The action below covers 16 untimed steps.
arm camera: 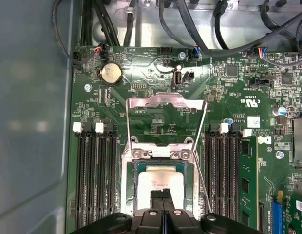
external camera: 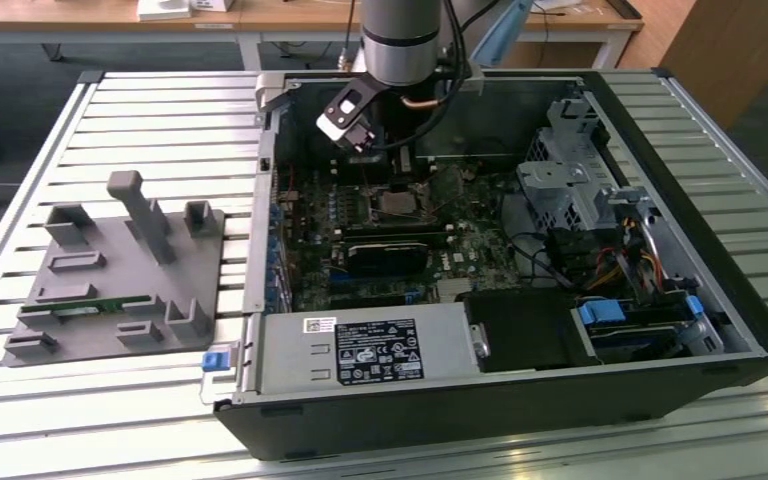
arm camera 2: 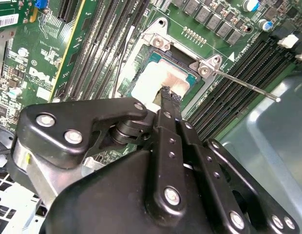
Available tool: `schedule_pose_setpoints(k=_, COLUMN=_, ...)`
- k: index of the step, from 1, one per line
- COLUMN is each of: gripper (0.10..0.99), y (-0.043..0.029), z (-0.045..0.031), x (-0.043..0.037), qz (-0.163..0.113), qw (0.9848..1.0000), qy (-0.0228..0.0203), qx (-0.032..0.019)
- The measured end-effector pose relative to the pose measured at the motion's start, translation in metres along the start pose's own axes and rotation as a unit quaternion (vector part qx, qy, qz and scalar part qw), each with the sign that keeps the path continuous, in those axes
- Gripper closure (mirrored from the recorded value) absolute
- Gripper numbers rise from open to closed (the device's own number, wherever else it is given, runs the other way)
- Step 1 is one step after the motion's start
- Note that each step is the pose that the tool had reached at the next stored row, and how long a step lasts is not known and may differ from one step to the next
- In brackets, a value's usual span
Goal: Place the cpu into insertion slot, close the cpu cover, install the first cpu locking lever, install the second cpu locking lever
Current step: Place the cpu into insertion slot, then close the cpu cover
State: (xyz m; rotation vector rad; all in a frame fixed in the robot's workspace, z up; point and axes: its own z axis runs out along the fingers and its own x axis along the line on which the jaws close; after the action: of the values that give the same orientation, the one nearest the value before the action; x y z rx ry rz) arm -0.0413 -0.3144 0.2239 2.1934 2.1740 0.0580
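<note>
- We see the gripper [arm camera: 162, 194] reaching down into the open computer case [external camera: 491, 420], which lies on the slatted table [external camera: 157, 100]. Its jaws are pressed together with nothing between them.
- The cpu [arm camera: 158, 178] lies flat in the insertion slot [arm camera: 126, 190], near the middle of the motherboard [arm camera: 92, 105], between two banks of long black memory slots [arm camera: 95, 180].
- In both wrist views the fingertips [arm camera 2: 169, 96] sit directly over the cpu's pale metal top. We cannot tell whether they touch it.
- The cpu cover [arm camera: 141, 103] stands open, tipped back from the slot's far edge and clear of the chip. We see green board through its square window.
- A thin locking lever [arm camera 2: 243, 86] juts out unlatched from one corner of the slot's frame and slants across the neighbouring memory slots.
- A grey fixture [external camera: 117, 270] rests on the table near the edge at the exterior view's left, well apart from the slot.
</note>
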Motion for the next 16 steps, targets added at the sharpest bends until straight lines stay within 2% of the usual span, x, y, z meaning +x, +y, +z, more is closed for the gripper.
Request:
schedule_pose_setpoints(k=11, gripper=0.98, y=0.0005, z=-0.0051, x=0.0, qz=0.0, qw=1.0, qy=0.0012, qx=0.0045)
schedule_pose_setpoints(k=16, gripper=0.98, y=0.0009, z=-0.01, x=-0.0001, qz=0.0, qw=1.0, qy=0.0024, qx=0.0066)
